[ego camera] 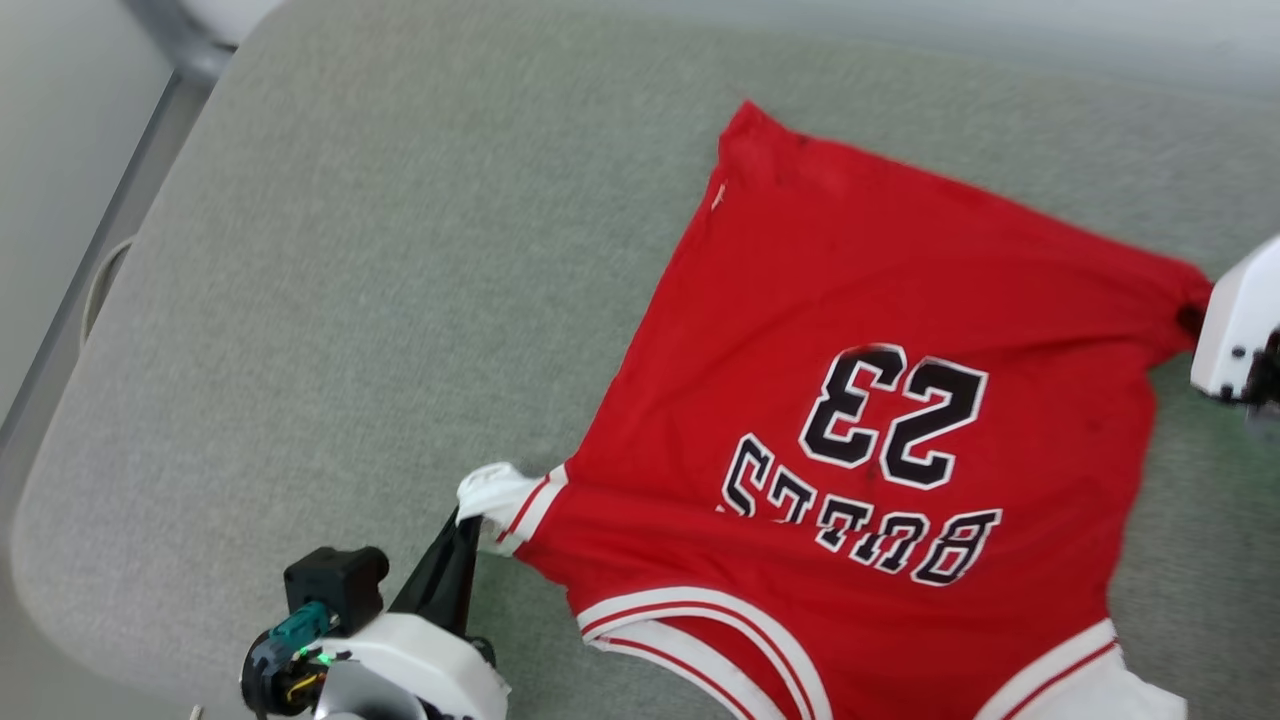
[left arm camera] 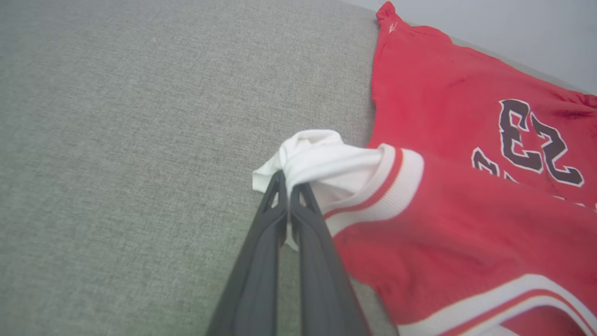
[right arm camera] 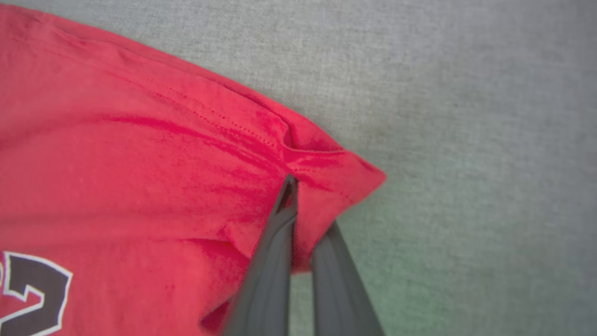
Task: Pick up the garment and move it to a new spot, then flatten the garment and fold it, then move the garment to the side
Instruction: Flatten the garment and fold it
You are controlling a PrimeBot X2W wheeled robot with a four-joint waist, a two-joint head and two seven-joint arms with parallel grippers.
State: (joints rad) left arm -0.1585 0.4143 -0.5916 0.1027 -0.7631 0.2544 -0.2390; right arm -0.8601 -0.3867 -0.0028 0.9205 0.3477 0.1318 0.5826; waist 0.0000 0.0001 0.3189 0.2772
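Observation:
The garment (ego camera: 850, 330), a red jersey with a black "BULLS 23" print facing up, lies spread on the grey cushion (ego camera: 350, 300). My left gripper (ego camera: 462, 522) is shut on its white sleeve (left arm camera: 322, 158), pinching a bunch of the cloth at the jersey's near-left corner; the fingers (left arm camera: 280, 224) press together. At the right edge of the head view, my right arm's pale wrist (ego camera: 1235, 325) meets the jersey's far-right hem corner. My right gripper (right arm camera: 295, 186) is shut on that red corner (right arm camera: 345, 172), with cloth between its fingers.
The grey cushion has wide bare fabric to the left of the jersey. Its rounded left edge (ego camera: 60, 430) drops to a pale floor with a grey rail (ego camera: 90, 250). A pale wall (left arm camera: 513, 28) lies beyond the far edge.

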